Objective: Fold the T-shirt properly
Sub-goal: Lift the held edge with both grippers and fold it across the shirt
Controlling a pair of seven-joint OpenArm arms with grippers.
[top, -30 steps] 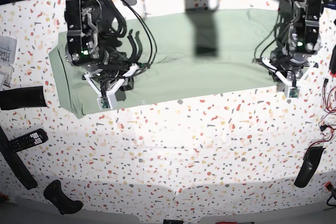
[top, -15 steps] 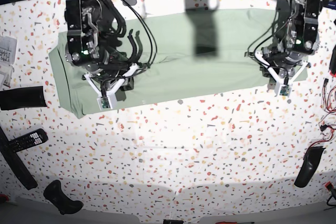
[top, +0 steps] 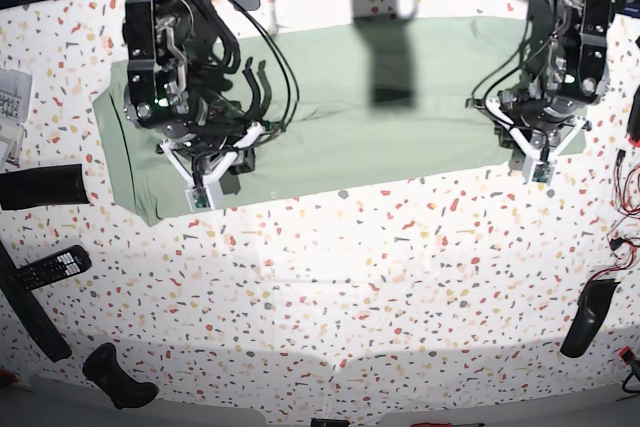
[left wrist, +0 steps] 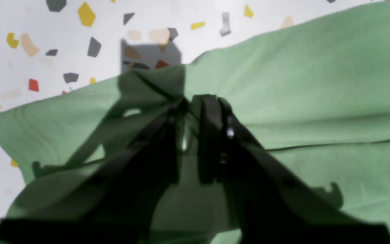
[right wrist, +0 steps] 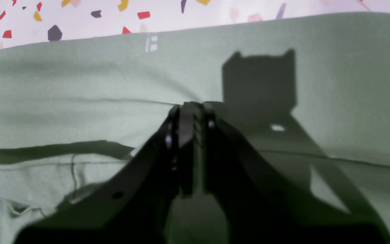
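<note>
The left gripper (left wrist: 191, 112) has its jaws nearly together, pinching a raised peak of the T-shirt (left wrist: 300, 84) at the cloth's edge; green fabric spreads beneath and to both sides of it, with speckled table (left wrist: 46, 34) beyond its tips. The right gripper (right wrist: 190, 108) is likewise drawn narrow, its tips pressed into a crease of the shirt, cloth all around. In the base view both arms reach down steeply, wrists bent, over opposite ends of the spread shirt.
</note>
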